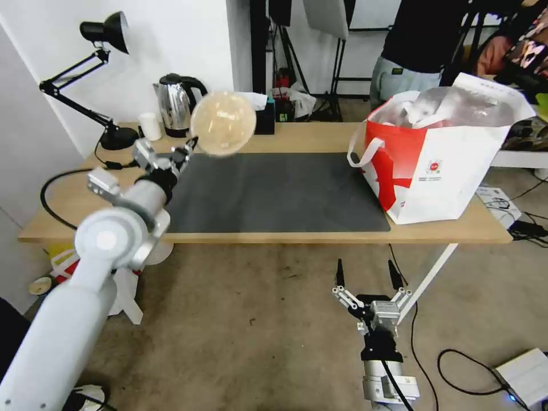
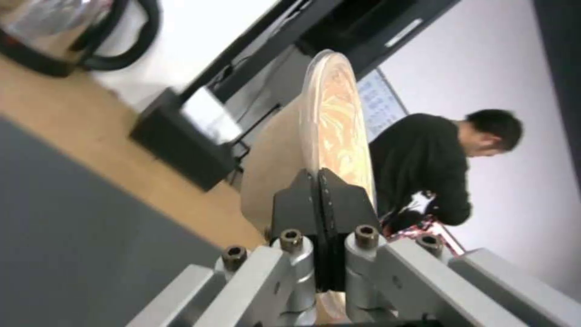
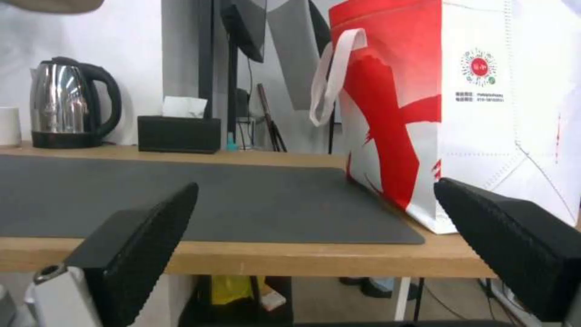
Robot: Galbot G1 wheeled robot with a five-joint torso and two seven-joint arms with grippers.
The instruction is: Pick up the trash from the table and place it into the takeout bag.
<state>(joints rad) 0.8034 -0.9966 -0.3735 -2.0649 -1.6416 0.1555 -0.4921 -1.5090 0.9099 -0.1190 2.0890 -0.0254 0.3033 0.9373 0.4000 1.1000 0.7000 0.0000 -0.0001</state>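
My left gripper [image 1: 185, 149] is clamped on the rim of the tan, film-covered bowl [image 1: 222, 124], held on edge above the table [image 1: 308, 136], film facing the bag [image 1: 451, 165]. My right gripper [image 1: 367, 275] hangs spread below the table's edge.

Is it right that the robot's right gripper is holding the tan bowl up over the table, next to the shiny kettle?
Not quite. The left gripper holds the tan film-covered bowl, pinching its rim, as the head view shows. The right gripper hangs open below the table edge. The rest is right: the bowl is up over the table, near the kettle.
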